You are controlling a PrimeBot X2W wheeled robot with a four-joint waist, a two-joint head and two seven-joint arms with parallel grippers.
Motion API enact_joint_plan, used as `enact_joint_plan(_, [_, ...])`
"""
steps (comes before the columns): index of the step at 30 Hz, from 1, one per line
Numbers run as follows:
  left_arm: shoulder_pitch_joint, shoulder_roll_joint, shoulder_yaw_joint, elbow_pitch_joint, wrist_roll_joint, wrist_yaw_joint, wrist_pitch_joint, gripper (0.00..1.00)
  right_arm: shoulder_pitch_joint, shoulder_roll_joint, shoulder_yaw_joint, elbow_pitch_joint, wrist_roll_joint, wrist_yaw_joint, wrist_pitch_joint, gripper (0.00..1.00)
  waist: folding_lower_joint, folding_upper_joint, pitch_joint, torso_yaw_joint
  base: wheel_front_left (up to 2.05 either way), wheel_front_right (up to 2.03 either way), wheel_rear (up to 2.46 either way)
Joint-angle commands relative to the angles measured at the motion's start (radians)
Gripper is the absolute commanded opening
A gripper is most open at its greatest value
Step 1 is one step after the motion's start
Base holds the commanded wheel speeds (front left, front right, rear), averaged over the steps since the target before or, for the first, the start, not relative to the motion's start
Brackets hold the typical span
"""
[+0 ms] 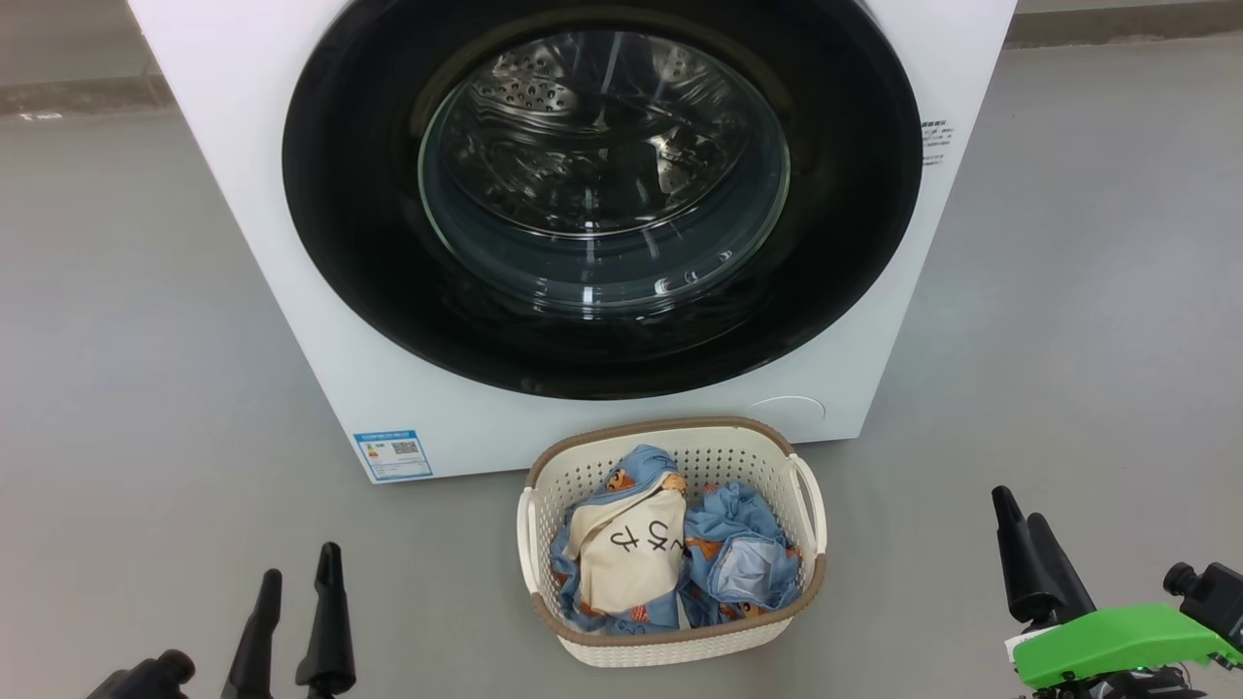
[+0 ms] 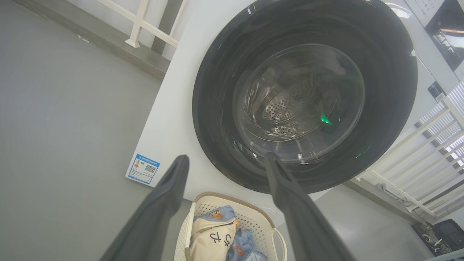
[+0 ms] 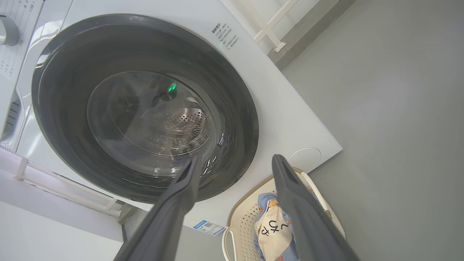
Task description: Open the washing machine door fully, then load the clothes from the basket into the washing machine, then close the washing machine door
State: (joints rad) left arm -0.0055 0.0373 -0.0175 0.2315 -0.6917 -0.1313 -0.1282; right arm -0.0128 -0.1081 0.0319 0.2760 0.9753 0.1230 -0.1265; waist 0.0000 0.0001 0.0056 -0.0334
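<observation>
Ahead, shut glossy black washing machine door point(image 1: 340, 194), bear-print clothes point(image 1: 748, 529) in cream basket point(image 1: 680, 649), left gripper point(image 1: 300, 563) and right gripper point(image 1: 1019, 507) spread

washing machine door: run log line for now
door shut | clothes in basket | left end effector open, empty | right end effector open, empty

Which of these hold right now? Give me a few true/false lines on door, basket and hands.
1. The washer door is shut. True.
2. The basket is empty. False: the clothes lie in it.
3. The left hand and right hand are both open and hold nothing. True.
4. The basket stands left of the washer. False: it stands on the floor in front, below the door.
5. The blue sticker is at the washer's lower right corner. False: it is at the lower left, seen from the head.
</observation>
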Motion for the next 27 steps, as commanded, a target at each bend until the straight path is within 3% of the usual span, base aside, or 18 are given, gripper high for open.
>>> enact_joint_plan(1, [-0.025, 0.012, 0.020, -0.021, 0.038, 0.000, -0.015, 1.00, -0.025, -0.024, 0.024, -0.027, -0.037, 0.006, -0.017, 1.00, 0.0000, -0.0001, 0.000, -0.001, 0.00, 0.00, 0.00])
enact_joint_plan(27, [-0.034, 0.011, 0.020, -0.021, 0.311, 0.000, -0.088, 1.00, -0.020, -0.059, 0.077, -0.033, -0.298, 0.007, -0.090, 1.00, 0.0000, -0.0001, 0.005, -0.008, 0.00, 0.00, 0.00])
